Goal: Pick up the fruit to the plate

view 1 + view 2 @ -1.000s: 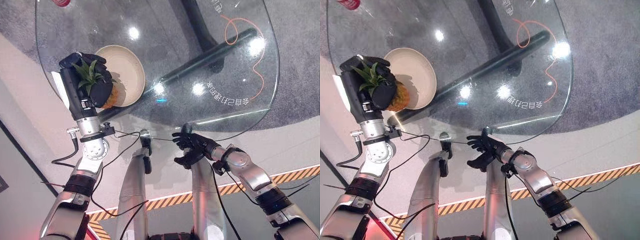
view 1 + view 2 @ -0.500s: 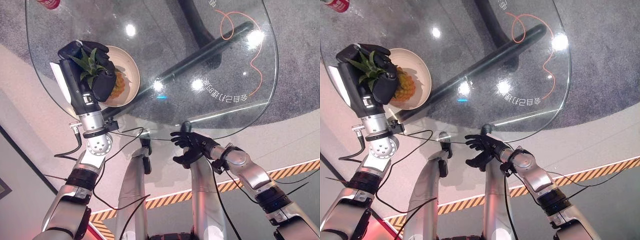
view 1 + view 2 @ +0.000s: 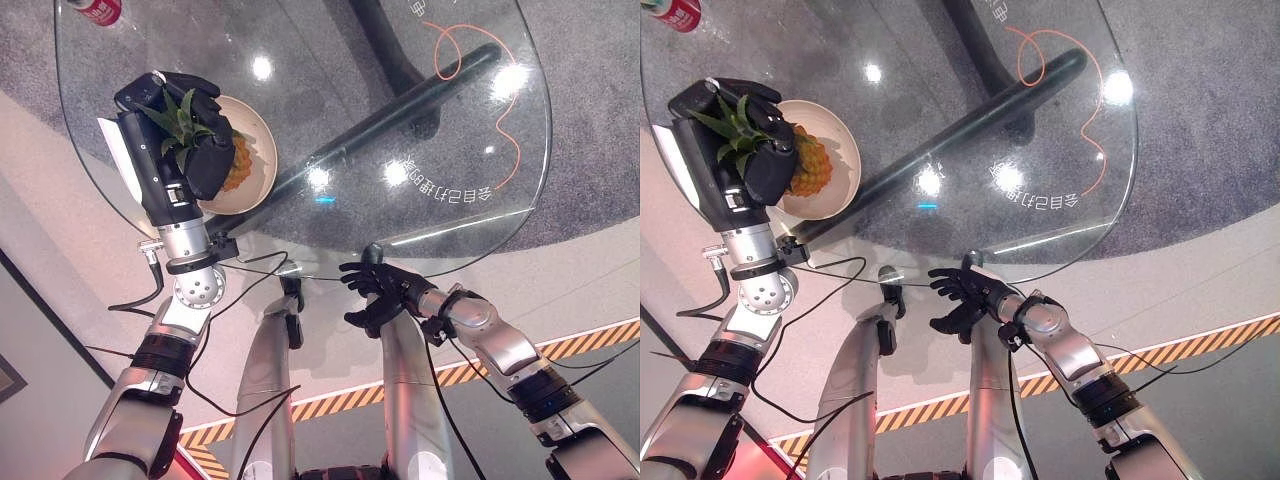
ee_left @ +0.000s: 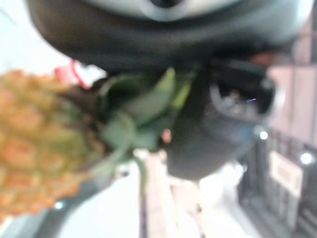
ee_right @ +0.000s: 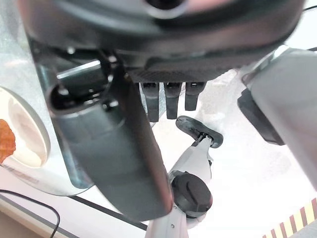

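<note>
A small orange pineapple (image 3: 237, 166) with a green leafy crown (image 3: 178, 128) is held over the beige plate (image 3: 262, 158) on the round glass table (image 3: 400, 110). My left hand (image 3: 200, 140) is shut on its crown, fingers curled round the leaves. In the left wrist view the pineapple (image 4: 34, 139) hangs past the dark hand (image 4: 218, 124). My right hand (image 3: 385, 295) hovers below the table's near edge, fingers relaxed and spread, holding nothing; its fingers (image 5: 167, 101) show in the right wrist view.
A red can (image 3: 98, 9) stands at the table's far left rim. An orange line is printed on the glass at the right, beside the table's dark base bar (image 3: 400, 100). Yellow-black floor tape (image 3: 590, 345) runs at the lower right.
The left hand has carried the pineapple from the plate's near-left rim to over the plate. The camera shifted a little. The right hand barely moved.
</note>
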Controlling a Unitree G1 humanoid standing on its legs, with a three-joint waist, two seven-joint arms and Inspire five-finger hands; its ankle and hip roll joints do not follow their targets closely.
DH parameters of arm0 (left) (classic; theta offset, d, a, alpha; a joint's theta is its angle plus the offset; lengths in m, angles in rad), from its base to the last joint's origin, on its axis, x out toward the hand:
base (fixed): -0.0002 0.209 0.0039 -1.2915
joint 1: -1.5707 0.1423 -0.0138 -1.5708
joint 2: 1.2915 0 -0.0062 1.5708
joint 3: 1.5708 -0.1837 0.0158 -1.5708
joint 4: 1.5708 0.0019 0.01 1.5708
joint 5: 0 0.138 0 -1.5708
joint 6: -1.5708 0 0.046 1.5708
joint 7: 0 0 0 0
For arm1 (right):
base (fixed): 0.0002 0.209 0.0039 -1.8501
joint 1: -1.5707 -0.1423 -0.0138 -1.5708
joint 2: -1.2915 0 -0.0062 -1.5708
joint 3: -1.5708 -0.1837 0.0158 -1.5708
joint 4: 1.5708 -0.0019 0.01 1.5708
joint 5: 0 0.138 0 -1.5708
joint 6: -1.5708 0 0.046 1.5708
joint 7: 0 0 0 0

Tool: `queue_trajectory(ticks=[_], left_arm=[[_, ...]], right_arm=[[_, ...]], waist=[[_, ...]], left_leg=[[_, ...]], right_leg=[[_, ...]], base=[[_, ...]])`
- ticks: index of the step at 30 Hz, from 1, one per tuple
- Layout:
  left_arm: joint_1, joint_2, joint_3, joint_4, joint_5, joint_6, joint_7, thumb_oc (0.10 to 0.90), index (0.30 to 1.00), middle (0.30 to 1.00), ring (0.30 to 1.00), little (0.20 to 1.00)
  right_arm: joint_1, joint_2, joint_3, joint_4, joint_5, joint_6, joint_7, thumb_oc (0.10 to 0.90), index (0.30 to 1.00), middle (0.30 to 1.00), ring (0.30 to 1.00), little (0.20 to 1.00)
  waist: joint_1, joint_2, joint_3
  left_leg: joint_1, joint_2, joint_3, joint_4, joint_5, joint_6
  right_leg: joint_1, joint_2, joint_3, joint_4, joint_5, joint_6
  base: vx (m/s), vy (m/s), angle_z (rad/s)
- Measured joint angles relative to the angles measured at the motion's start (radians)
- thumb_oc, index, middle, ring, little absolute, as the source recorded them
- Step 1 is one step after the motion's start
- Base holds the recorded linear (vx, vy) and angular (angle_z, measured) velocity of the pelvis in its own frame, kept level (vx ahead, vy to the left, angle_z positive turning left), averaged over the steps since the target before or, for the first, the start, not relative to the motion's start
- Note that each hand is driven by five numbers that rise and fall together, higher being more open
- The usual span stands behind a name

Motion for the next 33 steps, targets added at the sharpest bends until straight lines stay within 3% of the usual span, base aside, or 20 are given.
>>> queue_trajectory(ticks=[4, 33], left_arm=[[-0.008, -0.007, 0.004, -0.005, -0.007, 0.0, -0.003, 0.1, 0.3, 0.3, 0.3, 0.2], [-0.109, -0.009, -0.015, 0.123, -0.057, -0.017, 0.071, 0.1, 0.3, 0.3, 0.3, 0.2]], right_arm=[[-0.005, 0.006, -0.007, -0.006, 0.0, 0.0, 0.0, 0.8, 0.9, 0.9, 0.9, 0.9], [-0.054, -0.015, 0.007, 0.018, 0.012, -0.035, -0.001, 0.8, 0.9, 0.9, 0.9, 0.9]], waist=[[-0.003, 0.001, 0.0], [-0.008, 0.0, -0.003]], left_leg=[[-0.014, 0.001, 0.006, -0.014, 0.015, 0.007], [-0.059, 0.006, 0.002, -0.034, 0.022, -0.006]], right_leg=[[-0.012, 0.005, 0.004, -0.026, 0.025, -0.003], [-0.062, 0.016, 0.004, -0.041, 0.029, -0.005]], base=[[-0.01, 0.011, -0.05], [0.0, 0.002, 0.0]])
